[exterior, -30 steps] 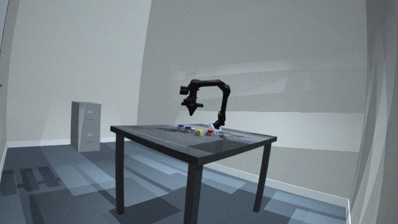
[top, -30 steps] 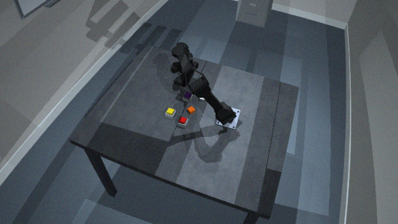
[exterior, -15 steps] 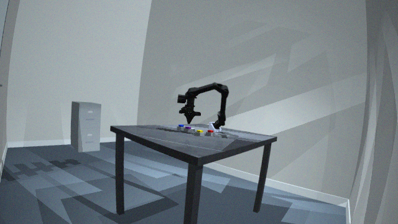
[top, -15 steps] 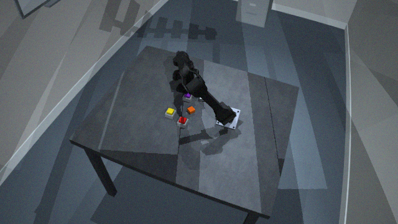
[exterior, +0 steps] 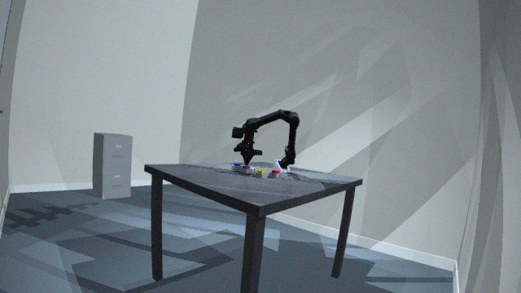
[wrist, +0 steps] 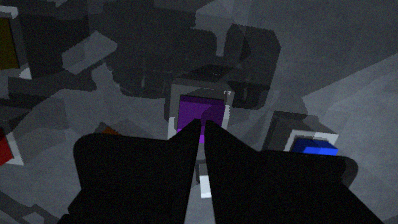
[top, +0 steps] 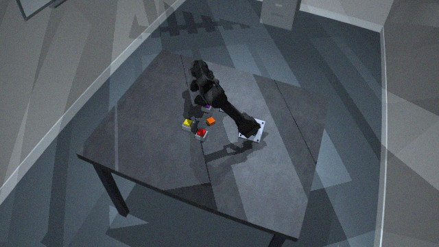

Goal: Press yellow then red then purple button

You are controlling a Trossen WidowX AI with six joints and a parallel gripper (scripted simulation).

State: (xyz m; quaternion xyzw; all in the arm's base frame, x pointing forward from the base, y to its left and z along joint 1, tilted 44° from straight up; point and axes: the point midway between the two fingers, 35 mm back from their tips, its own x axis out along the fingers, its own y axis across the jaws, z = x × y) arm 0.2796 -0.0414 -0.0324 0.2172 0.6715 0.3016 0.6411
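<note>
The buttons sit mid-table point(top: 144, 144), far from every edge. The arched arm point(exterior: 281, 118) points its gripper point(wrist: 201, 125) down over the purple button point(wrist: 200, 112), jaws nearly closed on nothing.

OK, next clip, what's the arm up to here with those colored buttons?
The arm's gripper is shut on nothing, its closed tips poised right over the purple button, apparently about to press it. In the exterior view the tips sit just above the button, so contact is unclear. The yellow button, red button, blue button and orange block sit nearby, untouched right now.
</note>
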